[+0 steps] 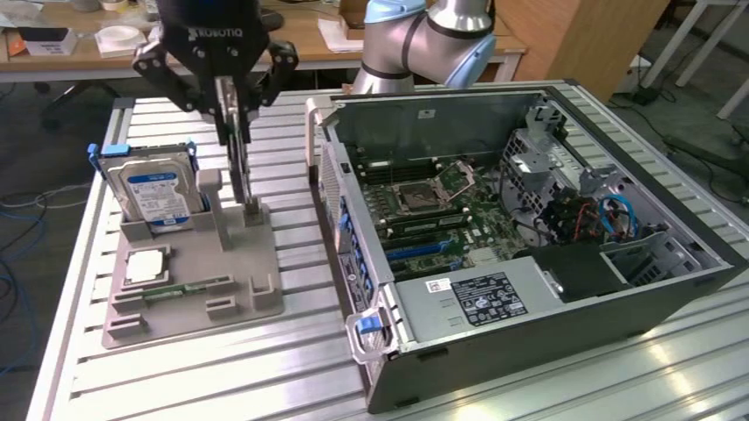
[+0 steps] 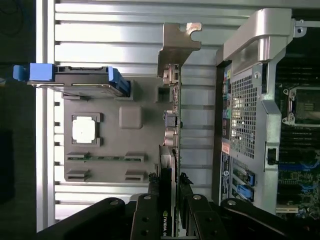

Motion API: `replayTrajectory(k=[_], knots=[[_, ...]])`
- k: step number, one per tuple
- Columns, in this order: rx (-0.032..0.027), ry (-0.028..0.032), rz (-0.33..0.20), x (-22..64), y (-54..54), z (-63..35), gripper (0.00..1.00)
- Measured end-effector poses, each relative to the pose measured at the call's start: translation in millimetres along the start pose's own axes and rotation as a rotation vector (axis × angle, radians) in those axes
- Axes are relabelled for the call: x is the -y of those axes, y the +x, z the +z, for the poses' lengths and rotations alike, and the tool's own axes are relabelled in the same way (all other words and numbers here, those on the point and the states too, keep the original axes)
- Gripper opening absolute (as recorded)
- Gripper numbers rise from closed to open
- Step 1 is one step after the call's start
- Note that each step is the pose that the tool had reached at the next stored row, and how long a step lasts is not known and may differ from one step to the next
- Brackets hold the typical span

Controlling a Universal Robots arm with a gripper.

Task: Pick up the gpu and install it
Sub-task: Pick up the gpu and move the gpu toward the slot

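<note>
The gripper [image 1: 234, 123] is pinching its jaws narrowly on the upper edge of the gpu [image 1: 242, 180], which is standing upright in the grey holder [image 1: 240, 294]. Likely light, stiff and fragile, it is best held across heatsink and board, sparing components.

hard drive [image 1: 150, 189] upright in gray fixture [image 1: 252, 303] beside open case [image 1: 562, 324]

One gpu [image 2: 173, 120], one hard drive [image 1: 153, 189], one processor chip [image 1: 146, 266] and one memory stick [image 1: 188, 288] are counted on a single grey holder [image 1: 240, 303]. One computer case [image 1: 655, 298] is counted.
</note>
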State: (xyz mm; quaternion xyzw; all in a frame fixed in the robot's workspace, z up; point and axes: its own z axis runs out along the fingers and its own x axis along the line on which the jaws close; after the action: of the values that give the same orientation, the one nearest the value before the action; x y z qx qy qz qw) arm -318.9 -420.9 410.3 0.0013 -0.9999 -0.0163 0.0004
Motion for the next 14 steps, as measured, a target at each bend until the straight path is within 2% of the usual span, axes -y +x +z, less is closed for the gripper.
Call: replayTrajectory(k=[6,9,14], knots=[[0.0000,0.0005,0.000,-0.7,-0.1,-22.1,0.26],[0.0001,0.0005,0.001,-0.8,-3.1,-23.5,0.26],[0.0000,0.0005,0.001,-0.7,-18.8,-23.6,0.26]])
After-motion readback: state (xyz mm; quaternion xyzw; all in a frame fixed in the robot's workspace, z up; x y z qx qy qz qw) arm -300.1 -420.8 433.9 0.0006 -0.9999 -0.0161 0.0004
